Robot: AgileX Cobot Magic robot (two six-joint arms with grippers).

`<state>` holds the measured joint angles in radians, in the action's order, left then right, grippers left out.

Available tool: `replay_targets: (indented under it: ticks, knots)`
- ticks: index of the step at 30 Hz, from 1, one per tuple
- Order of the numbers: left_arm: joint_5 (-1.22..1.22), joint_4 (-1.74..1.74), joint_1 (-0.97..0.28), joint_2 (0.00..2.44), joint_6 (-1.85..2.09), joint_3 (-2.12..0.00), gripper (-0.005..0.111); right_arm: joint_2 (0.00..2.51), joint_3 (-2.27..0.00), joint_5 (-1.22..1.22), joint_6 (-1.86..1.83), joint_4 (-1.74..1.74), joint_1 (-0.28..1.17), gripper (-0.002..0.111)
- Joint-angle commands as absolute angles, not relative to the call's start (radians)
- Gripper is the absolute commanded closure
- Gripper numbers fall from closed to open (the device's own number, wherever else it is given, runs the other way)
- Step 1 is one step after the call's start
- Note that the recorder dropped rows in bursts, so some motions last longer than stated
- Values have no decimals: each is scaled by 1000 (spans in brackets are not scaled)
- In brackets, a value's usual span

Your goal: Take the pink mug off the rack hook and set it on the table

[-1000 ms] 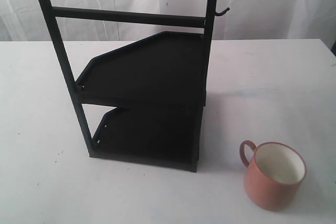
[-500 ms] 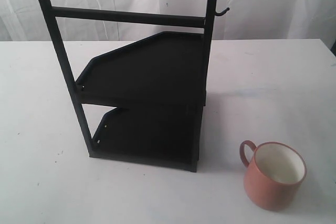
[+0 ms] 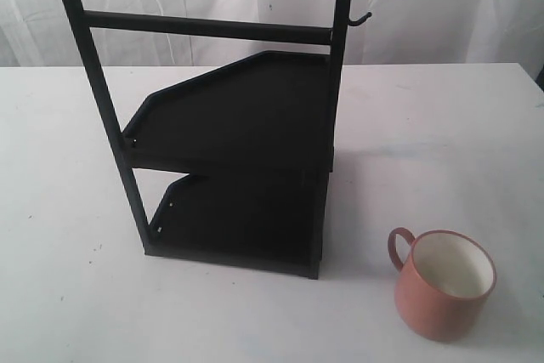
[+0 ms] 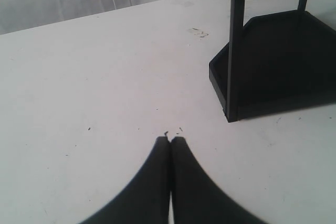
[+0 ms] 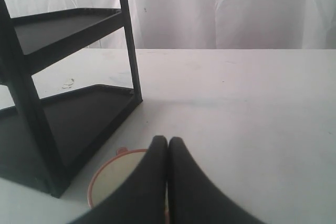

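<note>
Exterior view: finds the pink mug [image 3: 444,285] standing upright on the table [image 3: 442,133], off the rack hook [image 3: 362,19], near the front right corner of the rack [image 3: 229,116], handle toward the rack, only cream-white inside.

Left wrist view: shows the left gripper [image 4: 171,140] pressed together above the white top, near the lower shelf [image 4: 283,61].

Right wrist view: shows the right gripper [image 5: 167,140] pressed together too, partly hiding the mug's rim.

Matches the exterior picture from 0.5 s back in every placement.

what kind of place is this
Probably a robot test setup rather than a home: a plain white table, a white curtain behind it, and just a black rack and one mug set out.
</note>
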<state>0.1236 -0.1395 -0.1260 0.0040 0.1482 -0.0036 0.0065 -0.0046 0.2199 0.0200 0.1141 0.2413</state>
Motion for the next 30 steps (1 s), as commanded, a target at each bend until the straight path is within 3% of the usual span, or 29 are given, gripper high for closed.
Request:
replay_targets:
  ticks: [1, 30]
  knots:
    - [127, -145, -122, 0, 143, 0, 107, 0, 0, 224, 23, 107, 238, 108]
    - [127, -145, -122, 0, 143, 0, 107, 0, 0, 223, 49, 107, 238, 108]
